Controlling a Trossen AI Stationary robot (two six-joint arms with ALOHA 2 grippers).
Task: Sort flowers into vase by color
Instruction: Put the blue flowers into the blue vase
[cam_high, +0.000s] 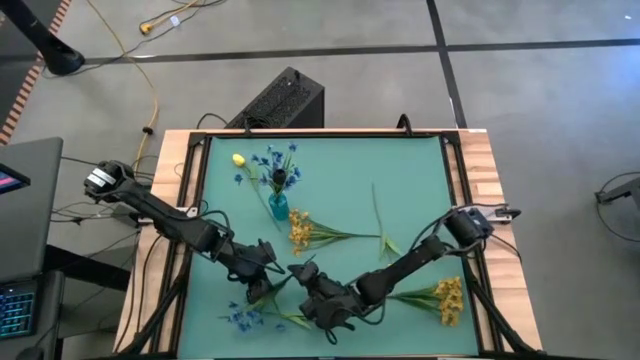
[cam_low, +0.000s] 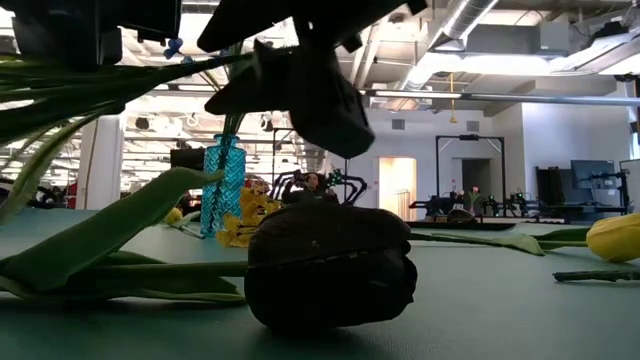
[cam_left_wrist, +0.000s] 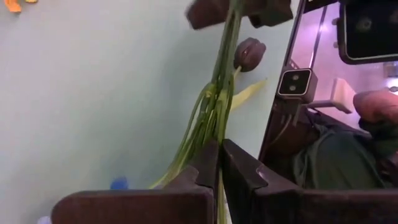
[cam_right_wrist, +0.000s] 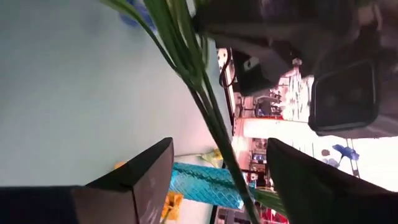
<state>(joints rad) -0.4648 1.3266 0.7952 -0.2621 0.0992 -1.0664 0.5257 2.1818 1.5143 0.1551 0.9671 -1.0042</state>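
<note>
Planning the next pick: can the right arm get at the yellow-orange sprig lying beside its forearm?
Probably yes. The yellow-orange sprig lies uncovered beside that arm, and the right hand is open, merely straddling the green stems the left hand clamps; it must back off first.

My table mat (cam_high: 410, 190) is pale teal, framed in light wood. The ribbed vase (cam_low: 222, 186) is turquoise glass, holding blue blossoms (cam_high: 275, 160). I see a near-black bud (cam_left_wrist: 249, 53) on green stems (cam_left_wrist: 214, 112), and yellow-orange clusters (cam_high: 449, 297).
</note>
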